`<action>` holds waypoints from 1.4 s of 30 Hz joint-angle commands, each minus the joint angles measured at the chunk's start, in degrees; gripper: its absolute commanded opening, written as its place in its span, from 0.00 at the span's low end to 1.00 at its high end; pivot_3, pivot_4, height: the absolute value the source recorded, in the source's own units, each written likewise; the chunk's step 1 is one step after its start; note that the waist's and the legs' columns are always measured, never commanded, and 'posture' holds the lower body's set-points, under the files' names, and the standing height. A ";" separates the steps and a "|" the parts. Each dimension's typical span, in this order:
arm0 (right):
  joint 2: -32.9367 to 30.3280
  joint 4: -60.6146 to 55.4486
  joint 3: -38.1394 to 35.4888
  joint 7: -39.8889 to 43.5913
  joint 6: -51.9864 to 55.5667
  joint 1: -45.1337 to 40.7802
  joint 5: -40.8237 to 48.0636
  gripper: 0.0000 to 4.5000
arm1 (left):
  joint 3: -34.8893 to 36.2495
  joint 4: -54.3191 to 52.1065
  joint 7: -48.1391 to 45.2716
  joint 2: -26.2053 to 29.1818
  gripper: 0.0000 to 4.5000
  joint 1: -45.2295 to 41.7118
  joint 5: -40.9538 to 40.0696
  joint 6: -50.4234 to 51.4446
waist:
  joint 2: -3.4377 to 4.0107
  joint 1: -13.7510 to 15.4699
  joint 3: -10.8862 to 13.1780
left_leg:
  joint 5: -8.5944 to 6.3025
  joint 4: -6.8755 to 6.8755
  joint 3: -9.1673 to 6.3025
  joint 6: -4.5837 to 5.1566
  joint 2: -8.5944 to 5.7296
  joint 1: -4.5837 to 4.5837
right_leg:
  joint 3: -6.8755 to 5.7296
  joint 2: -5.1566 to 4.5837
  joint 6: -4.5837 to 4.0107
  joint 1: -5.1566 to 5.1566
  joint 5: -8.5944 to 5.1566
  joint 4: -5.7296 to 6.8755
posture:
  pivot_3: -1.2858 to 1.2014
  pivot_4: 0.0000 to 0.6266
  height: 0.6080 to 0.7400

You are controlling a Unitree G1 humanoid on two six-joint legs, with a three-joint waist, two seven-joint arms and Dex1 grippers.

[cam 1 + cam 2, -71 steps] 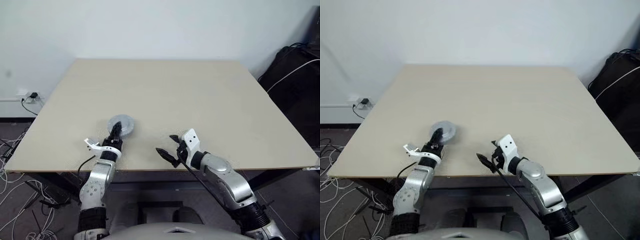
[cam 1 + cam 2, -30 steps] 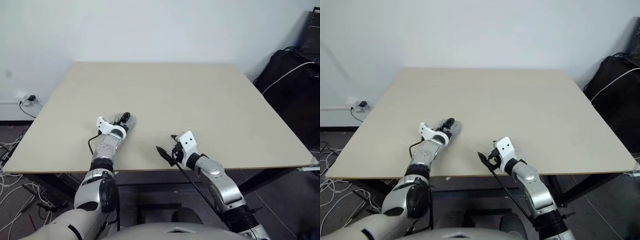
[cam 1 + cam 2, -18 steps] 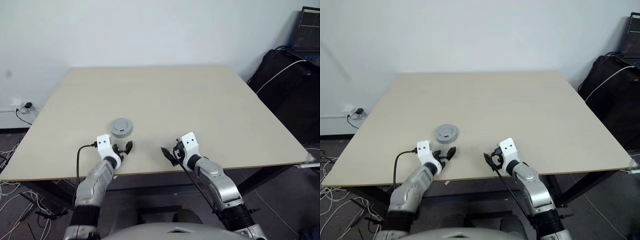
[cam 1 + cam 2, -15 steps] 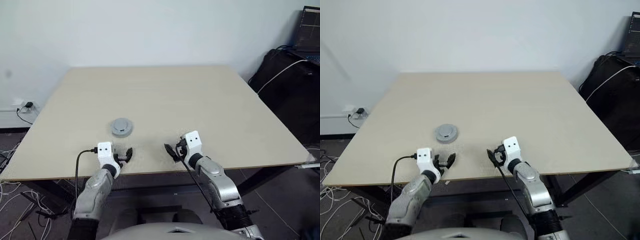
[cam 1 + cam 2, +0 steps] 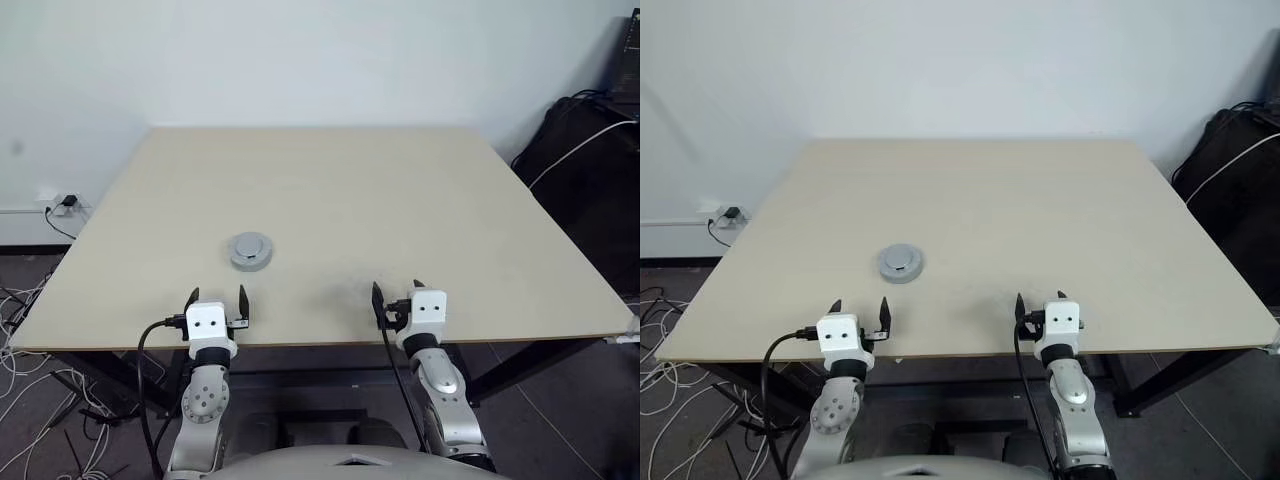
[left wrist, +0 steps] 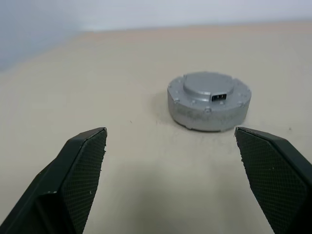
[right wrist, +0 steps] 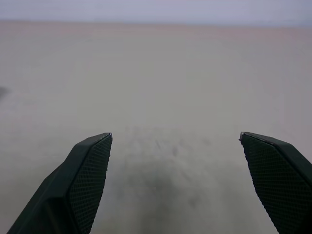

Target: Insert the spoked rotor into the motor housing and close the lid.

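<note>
Lid (image 6: 209, 101) sits shut on the round motor, so your job looks done. Left gripper (image 5: 216, 303) and right gripper (image 5: 398, 296) are wide open, empty; just rest them.

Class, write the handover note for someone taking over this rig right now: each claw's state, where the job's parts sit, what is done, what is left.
Left claw: open, empty, at the table's near edge, short of the closed motor assembly.
Right claw: open, empty, at the near edge, over bare table.
Parts: one silver-grey round unit, the motor housing with the lid on top, sits on the table beyond the left claw. No loose spoked rotor is in view.
Done: the lid appears seated, so the assembly looks closed.
Left: probably nothing but confirming the lid sits flush.
</note>
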 commanded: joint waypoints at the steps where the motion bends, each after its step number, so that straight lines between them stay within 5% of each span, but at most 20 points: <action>1: 1.34 -2.72 -0.55 -0.56 -2.23 0.91 1.16 1.00 | -1.25 0.03 -0.51 -0.65 0.99 -0.36 0.53 -5.37 | 0.11 -0.34 0.04 | 0.00 0.00 0.00 0.00 0.05 0.02 | -0.04 0.01 0.04 0.00 -0.02 0.01 | 0.52 0.00 1.00; 42: -0.56 2.49 -1.52 2.95 -5.27 -0.86 1.99 1.00 | -3.07 0.60 -15.00 3.09 0.99 0.97 -4.28 -5.61 | 0.30 -0.55 0.18 | 0.00 0.28 0.04 0.00 0.28 0.00 | -0.14 0.17 0.04 0.07 -0.02 0.04 | 0.52 0.00 1.00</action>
